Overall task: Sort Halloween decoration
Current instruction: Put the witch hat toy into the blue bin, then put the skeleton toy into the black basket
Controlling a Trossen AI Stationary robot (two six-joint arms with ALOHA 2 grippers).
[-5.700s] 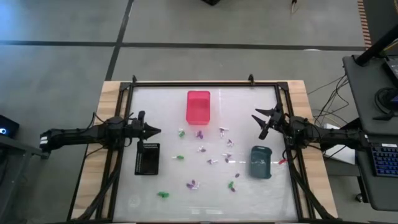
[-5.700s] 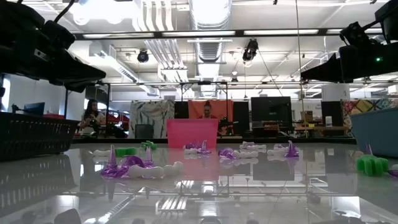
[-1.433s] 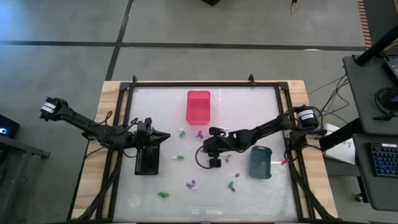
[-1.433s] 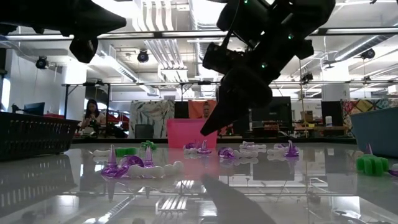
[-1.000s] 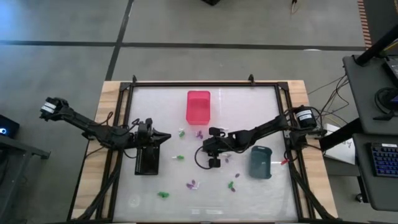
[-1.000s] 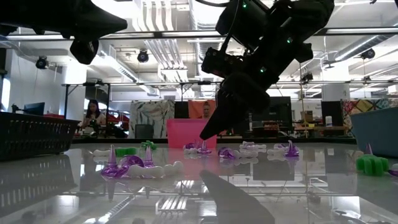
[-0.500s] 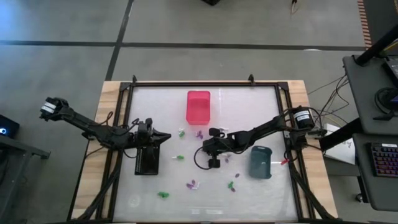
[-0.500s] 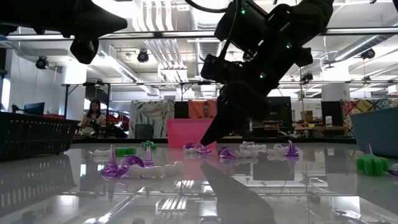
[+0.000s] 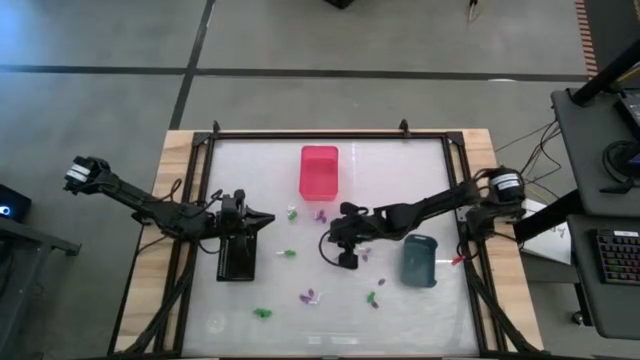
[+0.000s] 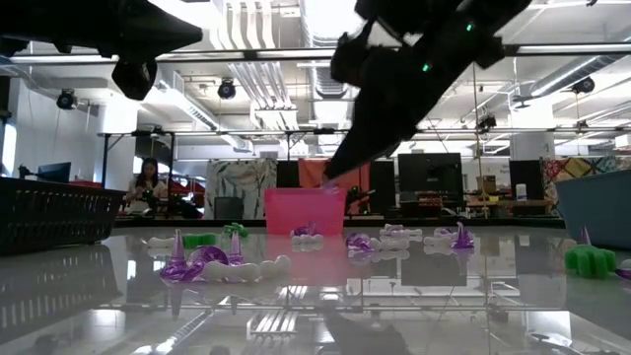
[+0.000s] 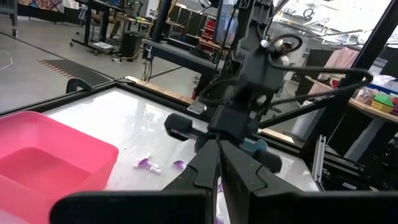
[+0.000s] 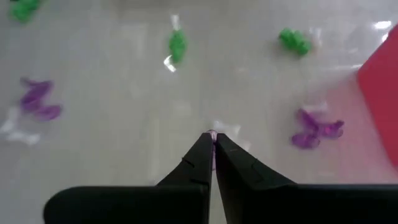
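Over the desk centre: right claw hangs above the scattered pieces, lifted clear of the glossy top in the low view.
Right claw state: pinched tight; a sliver of purple piece shows at the very tips, so it looks to have one decoration nipped between them.
Why held so: a fingertip-sized piece needs a tip-only pinch; lifting it clear lets it travel without dragging its neighbours.
Left claw: closed on nothing, waiting beside the black bin at the desk's left.
Decorations: purple, green and white pieces lie loose across the middle of the desk, a green piece among them, between the pink bin at the back and the grey-blue bin on the right.
Why bins stand apart: probably one per colour, so each drop has its own target; which colour goes where cannot be told.
Surface: shiny white top that mirrors the pieces and the ceiling lights, framed by a dark rail on wood.
Room: open workshop with ducts, monitors and a seated person far behind.
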